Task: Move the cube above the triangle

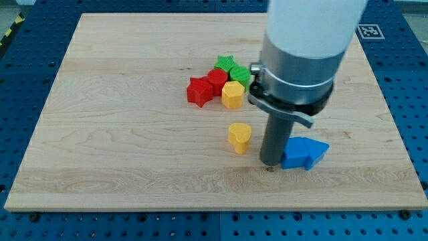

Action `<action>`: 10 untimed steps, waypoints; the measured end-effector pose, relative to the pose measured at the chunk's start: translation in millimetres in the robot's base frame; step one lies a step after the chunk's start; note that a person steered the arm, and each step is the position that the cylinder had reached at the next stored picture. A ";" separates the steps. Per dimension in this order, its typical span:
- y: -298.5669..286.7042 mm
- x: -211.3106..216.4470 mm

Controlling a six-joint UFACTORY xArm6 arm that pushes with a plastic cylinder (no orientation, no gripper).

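A blue cube [294, 156] lies near the view's lower right of the wooden board [120, 134]. A blue triangle [316, 148] touches its right side. My tip [270, 163] rests on the board right against the cube's left side. The rod hides part of the cube's left edge. The arm's wide grey and white body fills the view's top right above them.
A yellow heart block [239, 138] lies just left of my tip. Higher up is a cluster: a red star [198, 91], a red round block [217, 79], a yellow hexagon [232, 96], a green star [225, 63] and another green block [239, 73].
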State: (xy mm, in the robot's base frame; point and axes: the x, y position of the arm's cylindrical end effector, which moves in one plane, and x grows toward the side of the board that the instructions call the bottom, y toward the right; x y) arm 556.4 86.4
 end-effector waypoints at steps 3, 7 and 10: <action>33.8 25.3; -17.2 -38.3; 9.5 -54.6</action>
State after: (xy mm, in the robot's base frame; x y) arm 501.9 96.0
